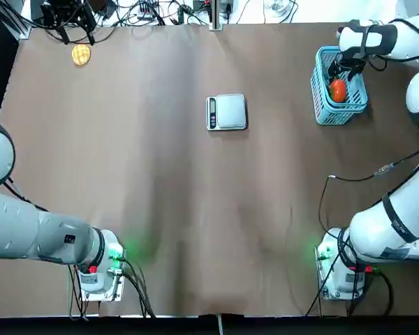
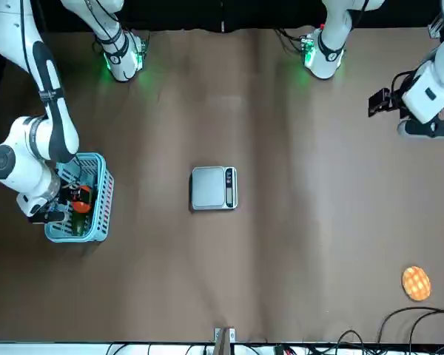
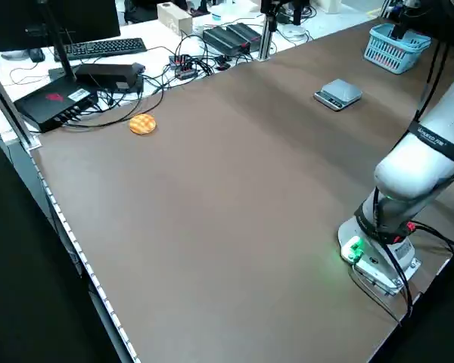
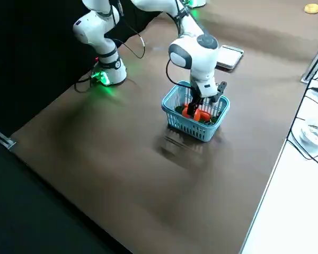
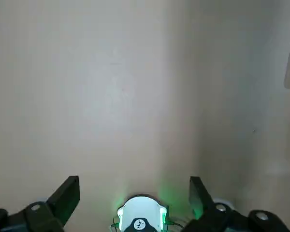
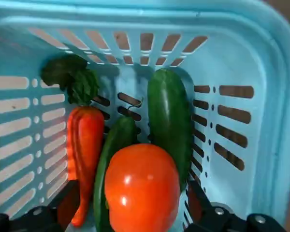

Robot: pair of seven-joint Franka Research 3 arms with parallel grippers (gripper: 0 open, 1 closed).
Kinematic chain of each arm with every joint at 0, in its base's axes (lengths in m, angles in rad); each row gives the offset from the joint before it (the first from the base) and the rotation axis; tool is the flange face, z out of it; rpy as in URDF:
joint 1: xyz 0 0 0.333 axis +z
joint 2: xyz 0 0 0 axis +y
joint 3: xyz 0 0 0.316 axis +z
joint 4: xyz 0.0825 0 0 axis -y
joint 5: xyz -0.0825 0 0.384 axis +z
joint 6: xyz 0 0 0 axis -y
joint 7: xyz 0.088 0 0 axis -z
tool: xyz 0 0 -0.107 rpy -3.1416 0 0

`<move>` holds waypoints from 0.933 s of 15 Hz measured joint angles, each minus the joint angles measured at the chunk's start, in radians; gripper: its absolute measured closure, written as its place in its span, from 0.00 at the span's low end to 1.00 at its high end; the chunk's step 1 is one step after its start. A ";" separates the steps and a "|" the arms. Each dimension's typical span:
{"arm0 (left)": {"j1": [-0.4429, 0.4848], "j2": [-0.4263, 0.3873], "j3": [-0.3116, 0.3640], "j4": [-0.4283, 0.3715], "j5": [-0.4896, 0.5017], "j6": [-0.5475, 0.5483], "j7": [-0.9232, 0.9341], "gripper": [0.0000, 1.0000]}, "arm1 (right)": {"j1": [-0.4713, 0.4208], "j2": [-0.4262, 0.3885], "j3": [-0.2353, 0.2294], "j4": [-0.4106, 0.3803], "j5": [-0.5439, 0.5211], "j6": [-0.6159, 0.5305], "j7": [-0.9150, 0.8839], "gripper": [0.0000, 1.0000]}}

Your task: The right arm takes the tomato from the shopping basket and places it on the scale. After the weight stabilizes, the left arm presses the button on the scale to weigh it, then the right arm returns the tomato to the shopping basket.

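**Right gripper spread around the tomato, down in the basket**

I see my right gripper point(image 6: 130, 212) lowered into the light-blue shopping basket point(image 1: 323, 112) at the table's far right. Its fingers stand apart on either side of the tomato point(image 6: 141, 188), not clamped. The tomato lies on two green vegetables point(image 6: 170, 118), beside a carrot point(image 6: 82, 154). The scale point(image 1: 227, 112) sits bare mid-table, well apart from the basket. My left gripper point(image 5: 134, 191) hangs wide open and empty high over the table's left side.
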State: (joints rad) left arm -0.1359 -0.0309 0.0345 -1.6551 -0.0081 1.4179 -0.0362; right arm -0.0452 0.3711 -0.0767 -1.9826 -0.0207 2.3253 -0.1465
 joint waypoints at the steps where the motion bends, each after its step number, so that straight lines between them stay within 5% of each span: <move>1: 0.000 0.008 -0.006 0.000 0.000 0.001 0.000 0.00 | -0.001 0.007 0.000 0.000 0.000 0.003 0.000 0.02; 14: -0.001 0.065 -0.064 0.006 0.000 0.050 0.058 0.00 | -0.003 0.065 0.000 -0.002 0.000 0.042 0.000 0.04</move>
State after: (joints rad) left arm -0.1365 0.0343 -0.0300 -1.6496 -0.0081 1.4683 0.0216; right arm -0.0480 0.4366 -0.0762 -1.9849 -0.0207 2.3671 -0.1466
